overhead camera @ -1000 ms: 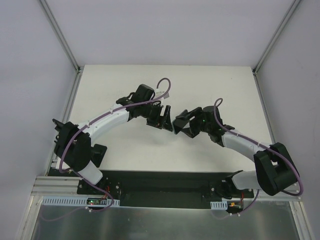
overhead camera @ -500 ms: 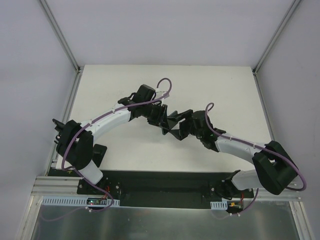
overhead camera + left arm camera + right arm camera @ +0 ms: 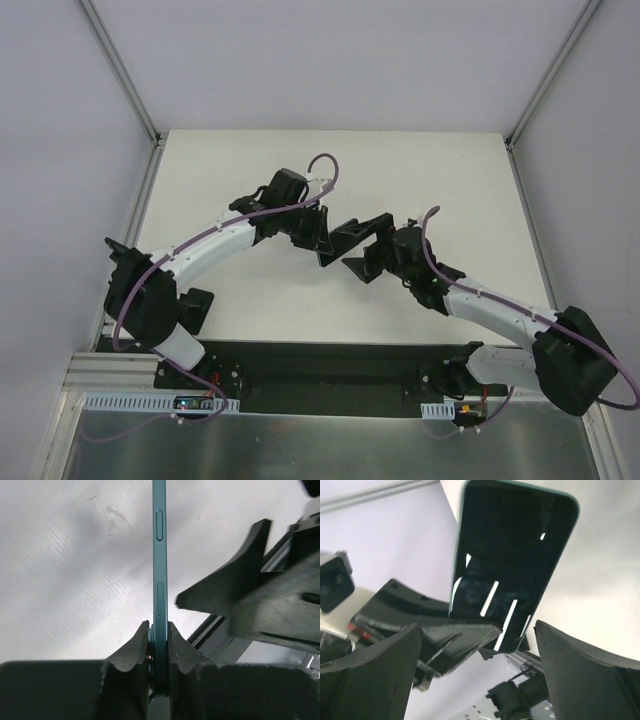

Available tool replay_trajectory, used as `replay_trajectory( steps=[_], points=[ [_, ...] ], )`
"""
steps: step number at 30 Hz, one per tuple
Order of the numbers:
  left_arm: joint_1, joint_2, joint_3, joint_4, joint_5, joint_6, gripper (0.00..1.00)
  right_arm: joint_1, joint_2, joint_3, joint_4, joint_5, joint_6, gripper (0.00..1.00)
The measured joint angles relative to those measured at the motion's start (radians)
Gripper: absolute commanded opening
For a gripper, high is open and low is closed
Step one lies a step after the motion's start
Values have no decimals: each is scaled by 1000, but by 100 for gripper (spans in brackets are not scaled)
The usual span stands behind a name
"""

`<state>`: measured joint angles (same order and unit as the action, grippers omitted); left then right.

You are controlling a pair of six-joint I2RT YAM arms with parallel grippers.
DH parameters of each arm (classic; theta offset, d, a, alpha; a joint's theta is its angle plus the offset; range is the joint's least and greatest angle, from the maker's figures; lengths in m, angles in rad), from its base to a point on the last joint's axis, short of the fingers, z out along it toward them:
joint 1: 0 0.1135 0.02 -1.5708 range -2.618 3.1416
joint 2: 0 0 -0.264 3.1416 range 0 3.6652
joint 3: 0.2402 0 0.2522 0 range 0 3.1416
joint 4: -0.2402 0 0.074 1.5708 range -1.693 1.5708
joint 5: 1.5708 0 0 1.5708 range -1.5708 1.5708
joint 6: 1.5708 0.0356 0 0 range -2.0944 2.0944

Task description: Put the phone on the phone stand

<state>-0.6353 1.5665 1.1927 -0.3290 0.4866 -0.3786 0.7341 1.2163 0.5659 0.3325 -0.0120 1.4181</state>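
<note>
The phone (image 3: 159,555) is teal-edged with a dark glass face (image 3: 512,560). It is held in the air over the middle of the table. My left gripper (image 3: 159,627) is shut on its lower end, one finger pressed against each flat side; in the top view this gripper (image 3: 322,245) is at the centre. My right gripper (image 3: 477,627) faces the phone's screen with its fingers spread wide on either side, touching nothing. From above, it (image 3: 358,250) stands just right of the left one. The phone stand is on the table beside my left arm's base.
The white tabletop (image 3: 440,180) is bounded by metal frame posts (image 3: 125,75) at the back corners and pale walls. The black base plate (image 3: 330,365) with both arm bases runs along the near edge.
My left gripper has closed onto the phone. My right gripper has opened wide and let go of it, and its arm has risen slightly.
</note>
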Motion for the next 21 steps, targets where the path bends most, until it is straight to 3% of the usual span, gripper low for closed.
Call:
replay_trajectory(
  steps=[5, 11, 17, 21],
  points=[
    [0, -28, -1, -28, -47, 0, 0, -23, -163, 0, -133, 1, -211, 96],
    [14, -54, 16, -116, -96, -25, 0, -48, -501, 29, -518, 142, -519, 96],
    [147, -137, 27, -225, -76, -138, 0, -51, -750, 113, -800, 353, -726, 96],
    [198, -245, 29, -352, -128, -190, 0, -52, -781, 113, -893, 420, -794, 96]
  ],
)
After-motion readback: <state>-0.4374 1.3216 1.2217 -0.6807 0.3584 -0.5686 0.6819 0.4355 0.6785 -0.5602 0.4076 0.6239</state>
